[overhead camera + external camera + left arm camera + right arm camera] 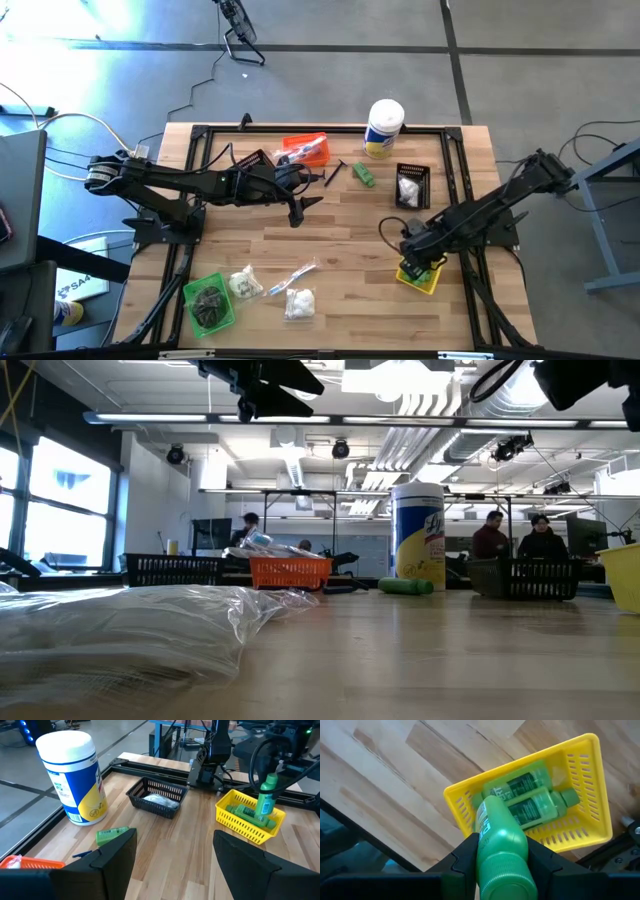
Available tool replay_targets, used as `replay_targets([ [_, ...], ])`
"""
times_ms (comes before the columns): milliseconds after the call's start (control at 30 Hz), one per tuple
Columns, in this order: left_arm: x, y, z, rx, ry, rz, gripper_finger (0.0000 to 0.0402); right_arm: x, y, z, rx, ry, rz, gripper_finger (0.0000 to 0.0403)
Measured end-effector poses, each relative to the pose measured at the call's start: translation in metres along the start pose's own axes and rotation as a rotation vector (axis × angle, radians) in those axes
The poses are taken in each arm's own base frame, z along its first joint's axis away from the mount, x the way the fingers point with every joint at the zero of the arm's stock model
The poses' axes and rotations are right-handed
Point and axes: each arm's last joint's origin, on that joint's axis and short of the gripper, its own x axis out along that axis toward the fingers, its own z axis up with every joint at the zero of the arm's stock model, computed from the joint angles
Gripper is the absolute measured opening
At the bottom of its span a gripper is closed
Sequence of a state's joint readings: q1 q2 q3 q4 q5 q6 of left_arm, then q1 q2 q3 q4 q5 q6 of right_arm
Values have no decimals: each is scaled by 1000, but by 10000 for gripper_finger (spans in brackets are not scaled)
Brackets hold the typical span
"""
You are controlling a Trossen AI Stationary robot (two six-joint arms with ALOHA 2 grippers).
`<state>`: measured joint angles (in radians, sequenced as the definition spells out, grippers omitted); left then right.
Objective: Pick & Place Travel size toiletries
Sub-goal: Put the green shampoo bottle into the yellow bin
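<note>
One green bottle upright, cap up, clamped in right tool, over yellow bin.

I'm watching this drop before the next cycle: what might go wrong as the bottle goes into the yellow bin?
The right gripper holds a green bottle over the yellow bin, where two bottles already lie. Released there, it may land on them and roll out, or the descending gripper may nudge the bin's rim.

My right gripper is black and clamps a bright green bottle with white lettering. Below it sits a yellow slotted basket with two more green bottles bearing dark labels. The table is pale striped wood. The canister is white, blue and yellow.
</note>
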<state>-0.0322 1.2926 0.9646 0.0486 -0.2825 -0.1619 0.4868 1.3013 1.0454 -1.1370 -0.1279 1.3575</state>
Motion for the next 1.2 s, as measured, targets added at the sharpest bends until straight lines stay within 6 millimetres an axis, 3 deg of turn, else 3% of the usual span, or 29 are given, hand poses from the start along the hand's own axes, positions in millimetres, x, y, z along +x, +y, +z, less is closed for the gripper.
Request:
replay_targets([
  [833,0,0,-1,2,7,1,255,30,20,5,-72,59,-30,107],
  [967,0,0,-1,2,7,1,255,30,19,5,-68,44,-49,131],
  [1200,0,0,-1,2,7,1,255,29,16,5,-70,35,-78,211],
])
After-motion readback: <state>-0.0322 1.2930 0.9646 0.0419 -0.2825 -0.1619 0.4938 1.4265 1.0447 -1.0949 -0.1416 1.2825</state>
